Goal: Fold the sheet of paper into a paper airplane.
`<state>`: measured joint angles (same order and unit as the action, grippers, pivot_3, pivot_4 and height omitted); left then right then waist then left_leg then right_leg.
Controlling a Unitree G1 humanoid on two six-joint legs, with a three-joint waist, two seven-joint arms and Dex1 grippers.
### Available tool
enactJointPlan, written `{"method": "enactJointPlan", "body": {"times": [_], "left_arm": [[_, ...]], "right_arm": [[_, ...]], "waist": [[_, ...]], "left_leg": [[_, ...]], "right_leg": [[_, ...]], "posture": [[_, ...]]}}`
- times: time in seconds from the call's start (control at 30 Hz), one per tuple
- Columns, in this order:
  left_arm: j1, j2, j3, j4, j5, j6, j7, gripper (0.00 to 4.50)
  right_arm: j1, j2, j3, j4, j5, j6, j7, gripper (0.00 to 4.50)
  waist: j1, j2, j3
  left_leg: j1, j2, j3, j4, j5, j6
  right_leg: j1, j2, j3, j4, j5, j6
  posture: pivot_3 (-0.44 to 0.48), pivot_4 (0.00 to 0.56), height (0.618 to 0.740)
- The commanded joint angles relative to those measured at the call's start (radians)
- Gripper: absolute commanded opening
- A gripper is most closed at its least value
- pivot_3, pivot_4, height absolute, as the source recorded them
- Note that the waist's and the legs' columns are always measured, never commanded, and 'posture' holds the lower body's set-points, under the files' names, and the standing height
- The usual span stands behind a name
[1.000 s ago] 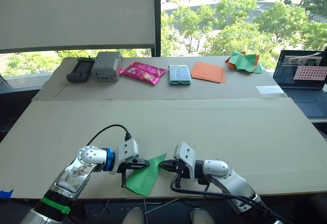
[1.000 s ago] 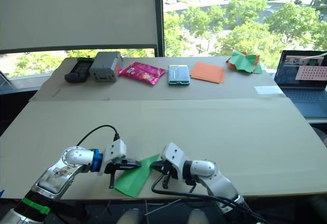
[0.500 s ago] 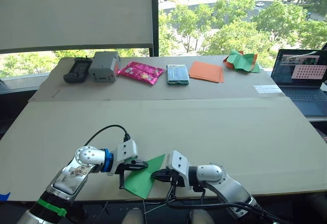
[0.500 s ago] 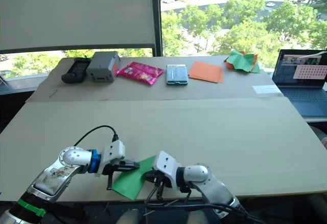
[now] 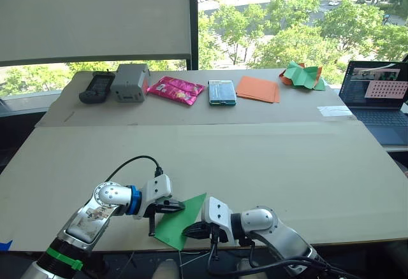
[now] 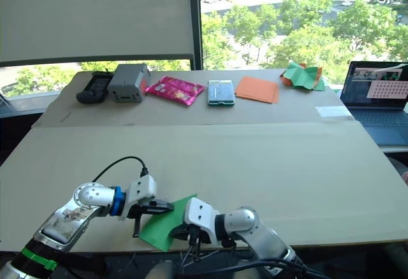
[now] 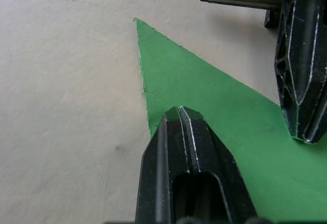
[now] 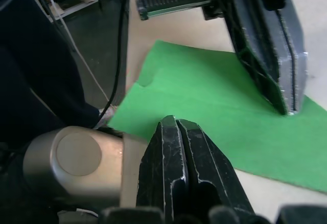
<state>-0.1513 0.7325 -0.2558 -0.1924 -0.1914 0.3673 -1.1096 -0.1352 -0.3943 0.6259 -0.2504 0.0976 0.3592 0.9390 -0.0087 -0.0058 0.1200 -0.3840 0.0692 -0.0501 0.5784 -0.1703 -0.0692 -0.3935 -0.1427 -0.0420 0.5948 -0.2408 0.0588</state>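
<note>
Green sheet of paper (image 5: 179, 222) at tabletop (image 5: 255, 164) six o'clock edge, overhanging. Left tool (image 5: 173, 207) pinched narrow on it. Right tool (image 5: 190, 230) closed narrow, shifted toward nine o'clock onto paper; probably pressing crease.

Both head eyes look down the table (image 5: 255, 158) from above (near-identical framing), while wrist cameras sit close over the sheet of paper (image 7: 214, 96).

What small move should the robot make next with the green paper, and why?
Probably lift the right end effector a little to turn the near edge over. The sheet of paper lies flat, overhanging the table edge, with the left end effector pressing its far side and the right one shut at its near edge.
</note>
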Motion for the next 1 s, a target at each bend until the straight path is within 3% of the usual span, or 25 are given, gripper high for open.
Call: {"method": "enactJointPlan", "body": {"times": [0.03, 0.53, 1.0], "left_arm": [[0.01, 0.011, -0.017, 0.003, 0.02, 0.017, 0.005, 0.02], [0.013, 0.005, -0.021, 0.001, 0.019, 0.018, 0.02, 0.02], [0.008, -0.001, -0.027, 0.007, 0.017, 0.011, 0.021, 0.02]], "right_arm": [[0.026, -0.029, 0.09, 0.049, -0.043, 0.015, 0.036, 0.0], [-0.017, -0.036, 0.044, 0.11, -0.083, -0.006, -0.003, 0.0], [-0.064, -0.072, -0.104, 0.174, -0.037, -0.001, -0.043, 0.0]], "waist": [[0.0, 0.0, 0.0], [-0.002, 0.0, 0.001], [0.013, 0.0, 0.005]], "left_leg": [[0.0, 0.0, 0.0, 0.0, 0.0, 0.0], [0.0, 0.0, 0.0, 0.0, 0.0, 0.0], [-0.002, -0.001, 0.0, 0.001, 0.0, -0.001]], "right_leg": [[0.0, 0.0, 0.0, 0.0, 0.0, 0.0], [-0.001, 0.0, 0.0, -0.001, 0.0, 0.0], [-0.004, -0.002, 0.0, -0.002, 0.0, -0.001]], "posture": [[0.0, 0.15, 0.706], [0.0, 0.15, 0.706], [0.0, 0.15, 0.706]]}}
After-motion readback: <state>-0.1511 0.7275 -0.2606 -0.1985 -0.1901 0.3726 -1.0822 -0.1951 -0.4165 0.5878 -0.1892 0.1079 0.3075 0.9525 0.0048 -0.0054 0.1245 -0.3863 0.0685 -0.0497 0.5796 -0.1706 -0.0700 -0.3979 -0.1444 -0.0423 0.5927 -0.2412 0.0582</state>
